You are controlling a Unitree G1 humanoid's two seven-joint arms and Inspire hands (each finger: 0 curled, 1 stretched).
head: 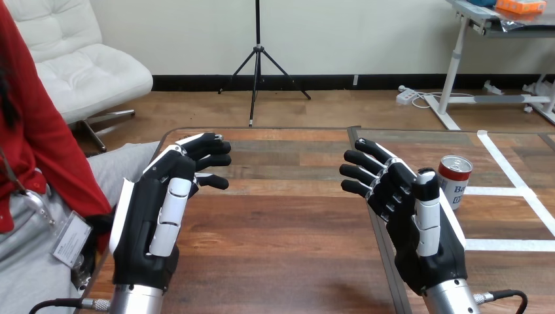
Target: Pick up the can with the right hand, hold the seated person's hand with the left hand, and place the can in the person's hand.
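The left hand (152, 226) is black, with a white shell down its outer edge, a white plate on the thumb (170, 209) and white strips along the backs of its fingers (196, 139). The right hand (406, 219) is built alike, black with the same white plates. The left forearm (136, 302) and the right forearm (450, 299) are round and silver.

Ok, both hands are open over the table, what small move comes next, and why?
Probably ease the right hand rightward and forward to the can, which stands upright on the table just beyond it to the right. That hand is open and holds nothing, and the can is untouched, so the grasp likely comes first. The left hand, also open, can wait.
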